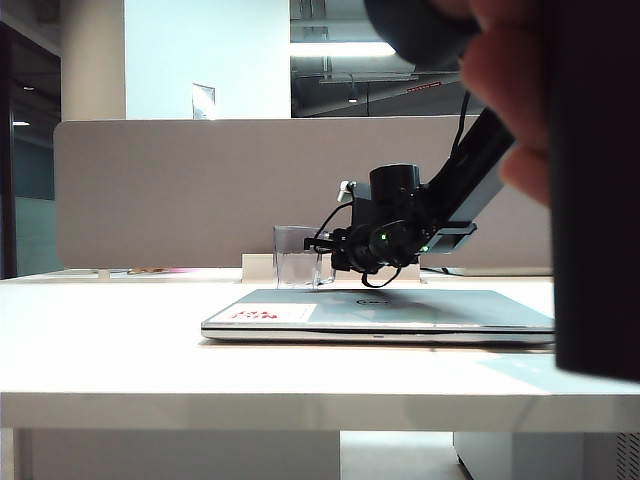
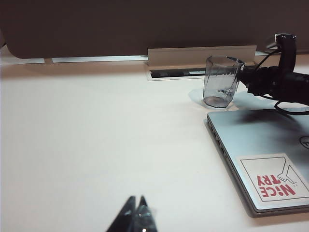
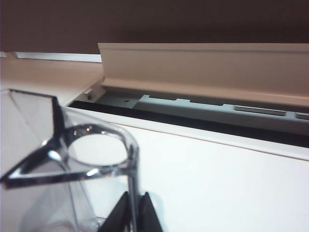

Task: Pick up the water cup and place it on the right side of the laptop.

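Two arms share this bench (image 2: 96, 145), and only one is working. Nearest the exterior camera, the closed laptop (image 1: 380, 313) lies flat with its sticker (image 2: 275, 182) up. The left gripper (image 2: 136, 209) hangs idle over bare surface, its fingers pressed together on nothing, likely parked clear. Beyond the laptop's far edge stands the water cup (image 2: 221, 81), upright. The right gripper (image 3: 135, 212) reaches across the lid to it, fingers narrowed on the cup's handle, one on each side, probably to lift it. Behind runs a cable tray (image 3: 203, 65).
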